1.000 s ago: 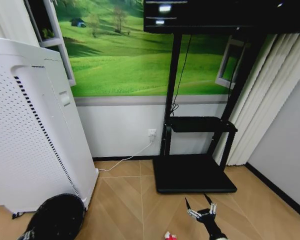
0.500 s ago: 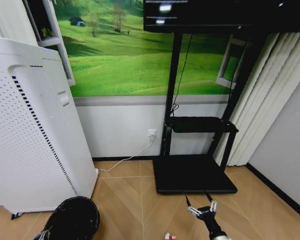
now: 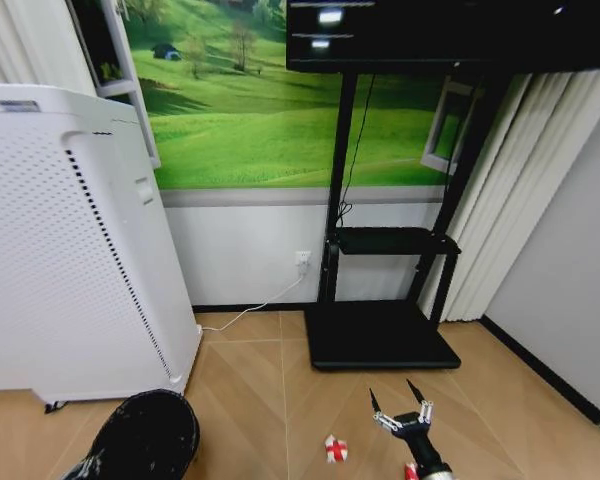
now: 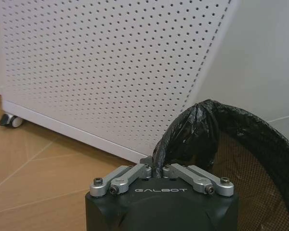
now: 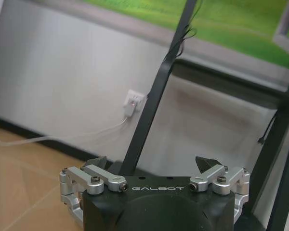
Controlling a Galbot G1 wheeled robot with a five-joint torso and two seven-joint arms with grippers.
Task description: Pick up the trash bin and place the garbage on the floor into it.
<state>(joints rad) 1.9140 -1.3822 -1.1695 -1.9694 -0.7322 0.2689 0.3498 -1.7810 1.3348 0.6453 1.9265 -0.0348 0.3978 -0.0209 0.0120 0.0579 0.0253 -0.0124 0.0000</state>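
Observation:
The trash bin [image 3: 145, 440], black and round with a black bag lining, hangs low at the lower left of the head view. In the left wrist view my left gripper [image 4: 157, 169] is shut on the bag-covered rim of the trash bin [image 4: 245, 144]. One piece of garbage [image 3: 335, 449], a small red-and-white wrapper, lies on the parquet floor [image 3: 260, 400]. My right gripper [image 3: 398, 403] stands open just right of it, above the floor, with nothing between its fingers [image 5: 208, 164]. A second bit of red [image 3: 410, 471] peeks out beside the right arm.
A tall white perforated air purifier [image 3: 70, 250] stands at the left, close behind the bin. A black screen stand with a flat base [image 3: 380, 335] stands against the wall ahead. A white cable runs from a wall socket [image 3: 303, 265] along the floor. Curtains hang at the right.
The bin moved right, away from the purifier's foot, with the left gripper still on it. The camera then moved back, so the wrapper shows in full. The right gripper stayed open.

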